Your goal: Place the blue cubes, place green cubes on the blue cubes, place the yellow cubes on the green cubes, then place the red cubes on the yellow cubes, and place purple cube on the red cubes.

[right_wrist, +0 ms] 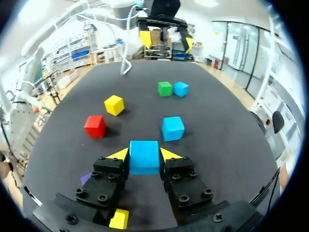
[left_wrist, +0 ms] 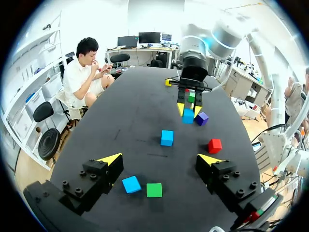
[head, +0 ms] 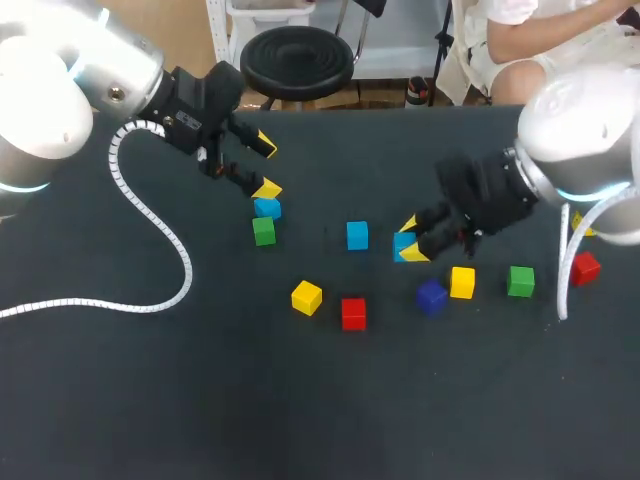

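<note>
The blue cube (right_wrist: pixel 144 156) is pinched from both sides by the right gripper (head: pixel 410 243), down low at the dark table (head: pixel 150 400). I think it is held that way so it can go beside the second blue cube (head: pixel 357 235) nearby and start the bottom row. A third blue cube (left_wrist: pixel 131 184) sits right next to a green cube (left_wrist: pixel 154 190), and the left gripper (left_wrist: pixel 160 159) hangs over them with fingers spread wide, maybe to pick one, while a yellow cube (head: pixel 306 297), a red cube (head: pixel 353 313) and the purple cube (head: pixel 431 296) lie apart because they go on later.
</note>
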Controlling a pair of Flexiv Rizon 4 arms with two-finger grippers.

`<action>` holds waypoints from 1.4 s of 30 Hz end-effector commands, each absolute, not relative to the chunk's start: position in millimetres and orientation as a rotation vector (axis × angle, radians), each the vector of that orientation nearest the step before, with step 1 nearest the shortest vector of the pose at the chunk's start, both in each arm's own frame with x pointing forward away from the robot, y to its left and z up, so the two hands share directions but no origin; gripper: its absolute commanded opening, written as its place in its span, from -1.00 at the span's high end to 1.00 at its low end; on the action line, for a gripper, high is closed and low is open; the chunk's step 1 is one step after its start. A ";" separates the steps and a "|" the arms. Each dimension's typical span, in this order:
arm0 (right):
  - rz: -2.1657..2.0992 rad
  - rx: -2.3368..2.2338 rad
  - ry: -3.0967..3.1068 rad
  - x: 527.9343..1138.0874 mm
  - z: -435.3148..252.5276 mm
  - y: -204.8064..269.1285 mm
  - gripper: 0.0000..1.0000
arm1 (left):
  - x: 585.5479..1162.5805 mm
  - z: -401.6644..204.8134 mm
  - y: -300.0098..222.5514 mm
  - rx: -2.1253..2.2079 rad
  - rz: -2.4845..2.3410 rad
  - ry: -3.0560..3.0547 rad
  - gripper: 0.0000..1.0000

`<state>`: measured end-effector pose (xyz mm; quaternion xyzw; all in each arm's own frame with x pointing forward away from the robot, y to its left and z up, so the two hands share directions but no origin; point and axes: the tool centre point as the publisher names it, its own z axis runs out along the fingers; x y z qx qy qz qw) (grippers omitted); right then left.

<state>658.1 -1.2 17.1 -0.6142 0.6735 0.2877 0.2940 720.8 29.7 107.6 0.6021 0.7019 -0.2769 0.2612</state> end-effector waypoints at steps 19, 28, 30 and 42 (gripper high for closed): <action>0.792 -1.607 1.784 659.7 9.2 0.5 1.00 | 720.4 107.4 30.6 1.630 -0.749 1.897 -1.00; 0.765 -1.643 1.734 674.0 20.4 5.0 1.00 | 720.4 107.4 30.6 1.630 -0.749 1.897 -1.00; 0.764 -1.653 1.732 677.9 22.4 6.7 1.00 | 720.4 107.4 30.6 1.630 -0.749 1.897 -1.00; 0.805 -1.659 1.813 690.1 -0.8 10.7 1.00 | 720.4 107.4 30.6 1.630 -0.749 1.897 -1.00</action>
